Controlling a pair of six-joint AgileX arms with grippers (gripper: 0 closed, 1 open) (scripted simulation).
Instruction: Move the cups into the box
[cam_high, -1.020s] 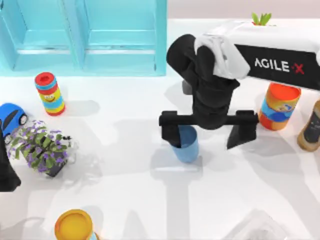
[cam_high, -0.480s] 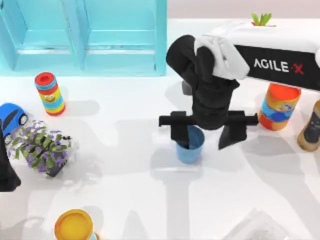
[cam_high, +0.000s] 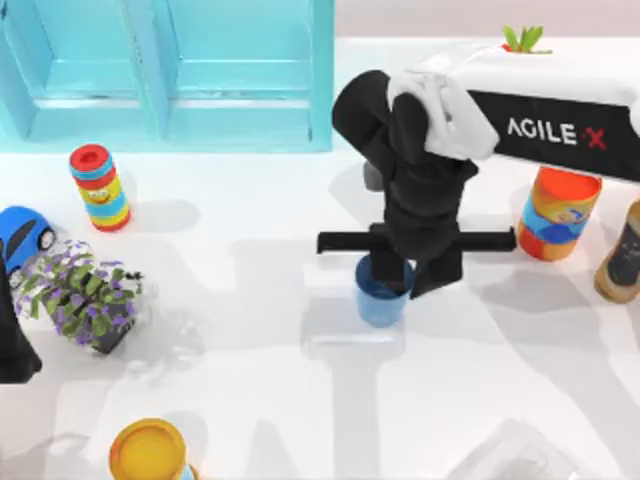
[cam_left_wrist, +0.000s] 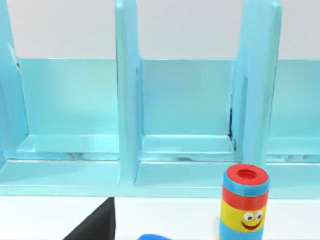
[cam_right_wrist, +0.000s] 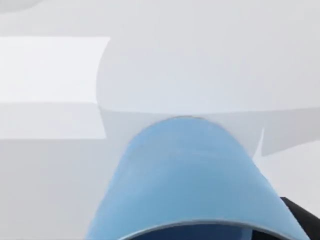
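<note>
Top view places my right gripper (cam_high: 398, 282) directly over the blue cup (cam_high: 381, 300), which stands upright on the white table (cam_high: 300, 400) just beneath my wrist. Fingers are drawn in close, one inside the rim and one outside, clamped on the cup wall. Judged light, rigid and smooth-sided (likely slippery), so the rim wall is the sensible hold. The turquoise box (cam_high: 170, 75) lies well off from this hand, beyond the cup. Left arm (cam_high: 15, 345) is parked.
</note>
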